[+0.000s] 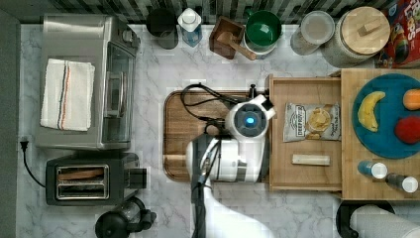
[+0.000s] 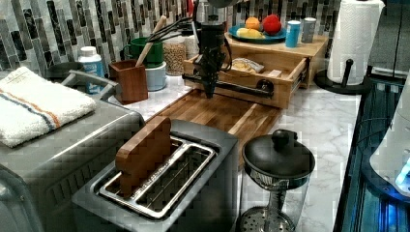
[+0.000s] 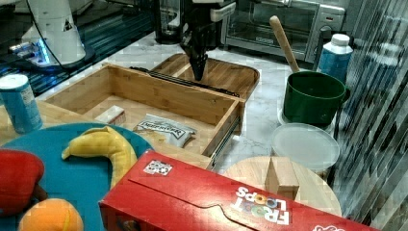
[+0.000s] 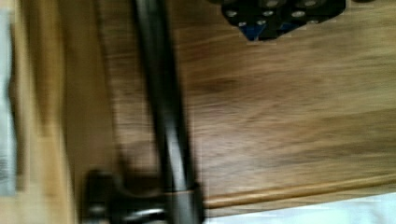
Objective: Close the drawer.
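We see the white Franka arm reaching over the dark brown rounded-corner cutting board (image 1: 185, 134), its black gripper (image 2: 209, 89) pointing straight down just in front of the drawer's long black bar handle (image 2: 232, 87); its fingers are closed. The shallow light bamboo drawer (image 1: 304, 89) stands pulled out from the butcher-block slab (image 1: 349, 191), beside the cutting board, its long axis running along the handle (a chip bag (image 1: 312, 121) lies inside).

Light bamboo drawer (image 1: 304, 173), dark brown cutting board (image 1: 181, 126), blue plate (image 1: 391, 144), white-grey marbled counter (image 1: 153, 79), upper-right red cereal box (image 1: 403, 34).
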Controlling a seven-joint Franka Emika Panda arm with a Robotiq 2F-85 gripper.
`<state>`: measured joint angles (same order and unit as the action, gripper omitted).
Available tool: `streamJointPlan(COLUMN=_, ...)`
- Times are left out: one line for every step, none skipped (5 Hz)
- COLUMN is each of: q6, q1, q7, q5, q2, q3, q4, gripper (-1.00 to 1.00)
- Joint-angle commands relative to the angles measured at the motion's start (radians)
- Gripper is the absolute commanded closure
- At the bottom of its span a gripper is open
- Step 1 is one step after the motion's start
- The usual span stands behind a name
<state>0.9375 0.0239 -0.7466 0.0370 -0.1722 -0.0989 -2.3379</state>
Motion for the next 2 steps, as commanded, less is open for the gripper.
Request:
streamJointPlan(q6=0.001, q1=-0.1, q7=-0.285, q5=0.001, q2=-0.018, q3=-0.025, q4=0.063, gripper=1.0)
streamJointPlan(q6=0.048, q1=-0.159, q7=-0.409, q5=0.055, q2=-0.076, q3=-0.028, q4=0.095, gripper=1.0)
